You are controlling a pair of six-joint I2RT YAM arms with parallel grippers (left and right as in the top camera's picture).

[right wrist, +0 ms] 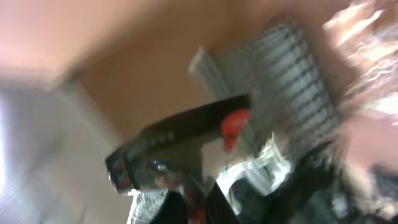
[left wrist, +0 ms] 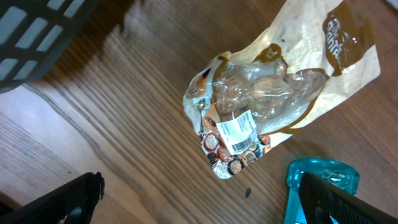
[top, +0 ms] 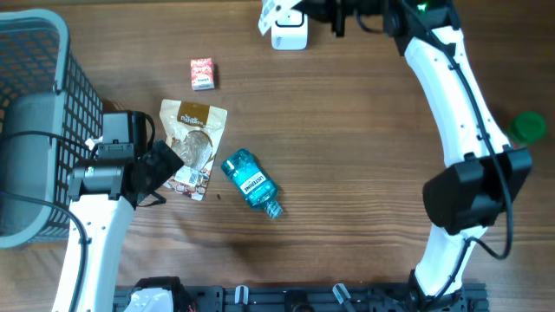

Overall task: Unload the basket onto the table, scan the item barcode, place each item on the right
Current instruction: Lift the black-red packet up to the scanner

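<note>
Left end effector [left wrist: 200,182], spread, hovers over the snack pouch [left wrist: 261,106] at tabletop [top: 347,173] left; grip an edge, barcode label [left wrist: 239,130] uncovered. Far right end effector [top: 342,17] is pressed together, perhaps holding a scanner [top: 289,33].

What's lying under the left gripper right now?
The snack pouch, white barcode label facing up, below the open left gripper. The pouch's underside and the table beneath it are covered.

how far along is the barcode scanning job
Done: nothing visibly; the pouch, blue bottle and red box all lie on the table. In hand: the open left gripper hovers over the pouch, barcode label up; the right gripper is shut on the scanner. Left: grasp, scan.
</note>
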